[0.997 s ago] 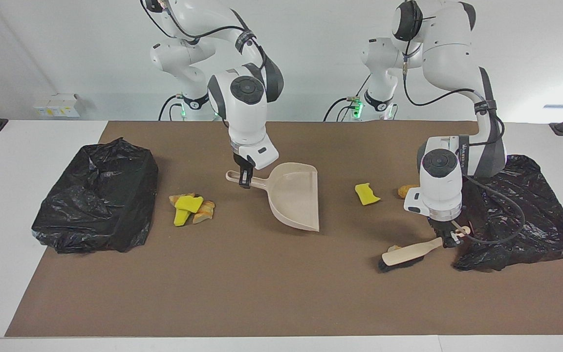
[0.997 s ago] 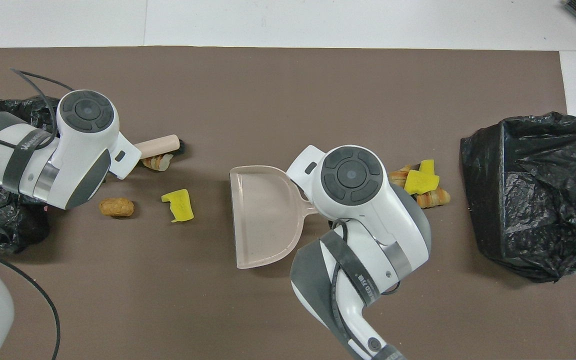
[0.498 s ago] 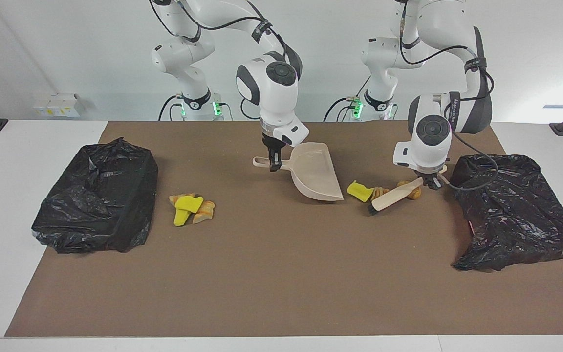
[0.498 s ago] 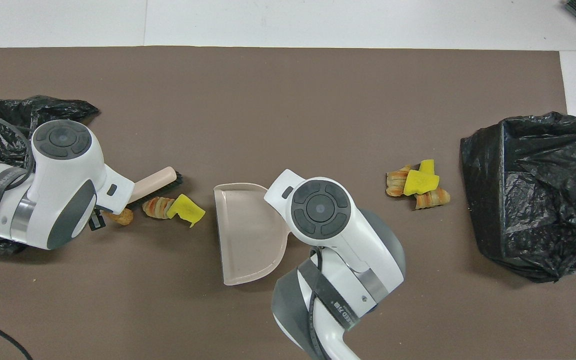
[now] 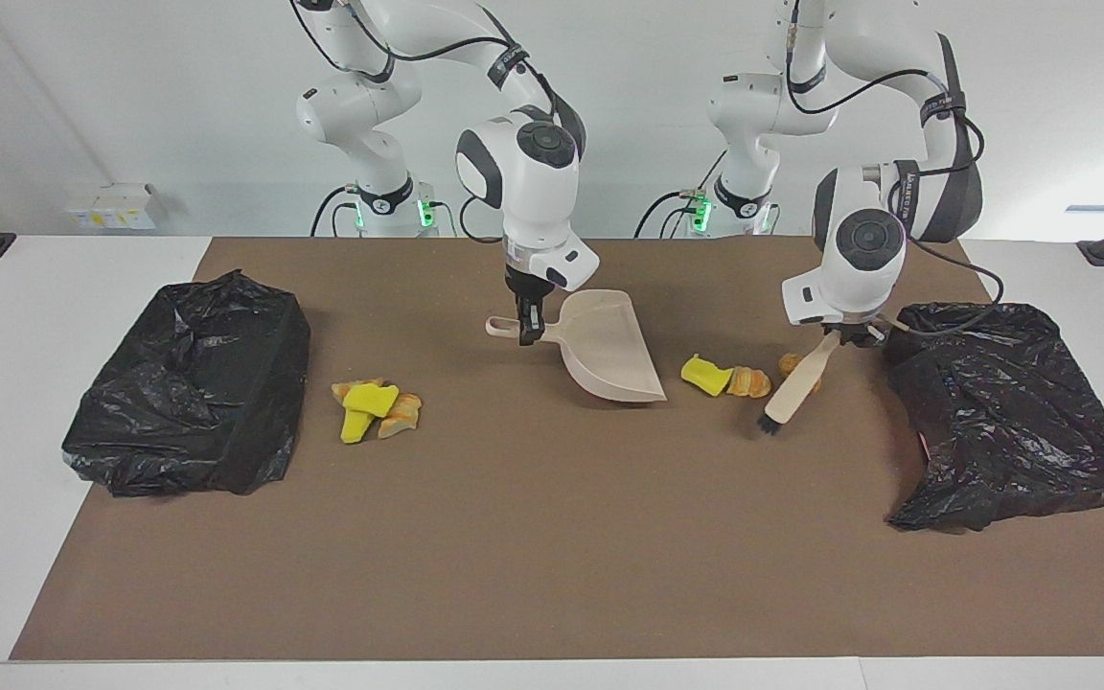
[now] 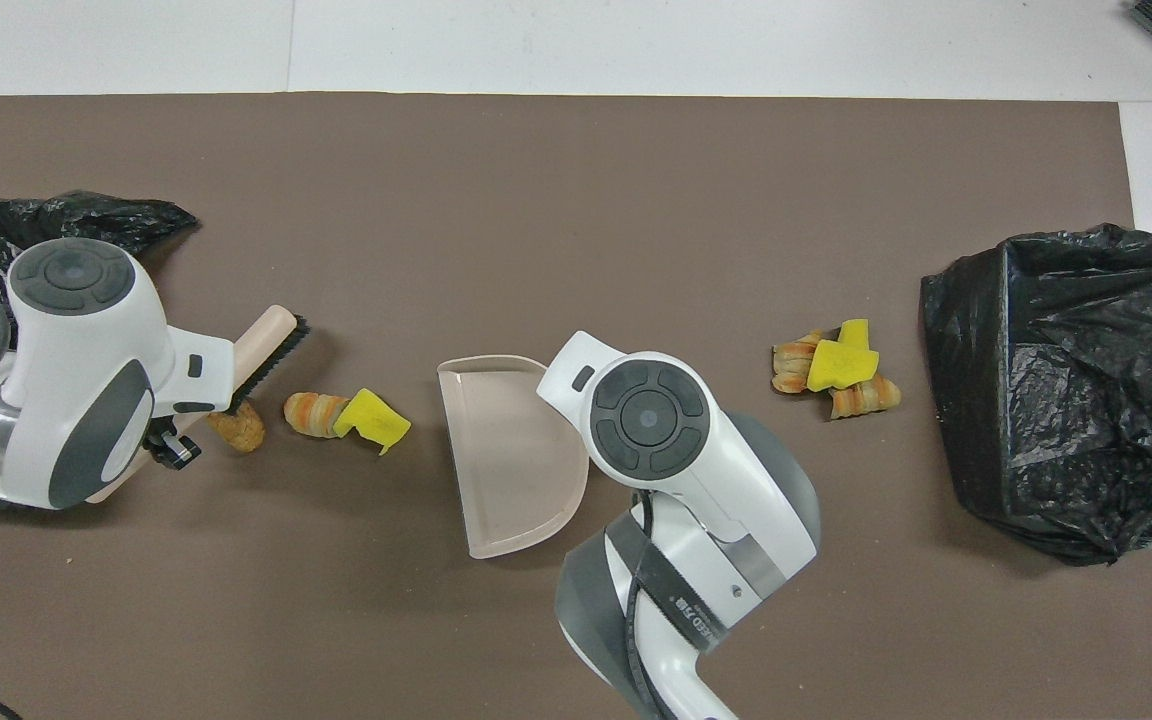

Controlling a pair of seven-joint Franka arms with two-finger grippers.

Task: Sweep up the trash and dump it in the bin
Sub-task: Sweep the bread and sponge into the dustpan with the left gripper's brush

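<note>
My right gripper [image 5: 528,331] is shut on the handle of the beige dustpan [image 5: 609,350], which tilts with its open lip low at the mat, facing the trash. Beside that lip lie a yellow chunk [image 5: 705,375] and an orange-brown lump [image 5: 748,382], with another lump [image 5: 790,364] close by. My left gripper [image 5: 854,335] is shut on the handle of the brush [image 5: 792,388], which slants down over the mat beside these lumps. From overhead, the brush [image 6: 261,345] points away from the robots. A second trash pile [image 5: 375,407] lies near the bag-lined bin [image 5: 193,383].
The bin [image 6: 1066,380] stands toward the right arm's end of the brown mat [image 5: 552,556]. A crumpled black bag [image 5: 1002,412] lies toward the left arm's end, close to the left arm's hand. White table borders the mat.
The left arm swept the brush toward the robots, pushing a lump up against the yellow chunk, then swung the brush head off the pieces. The right arm brought the dustpan closer to them.
</note>
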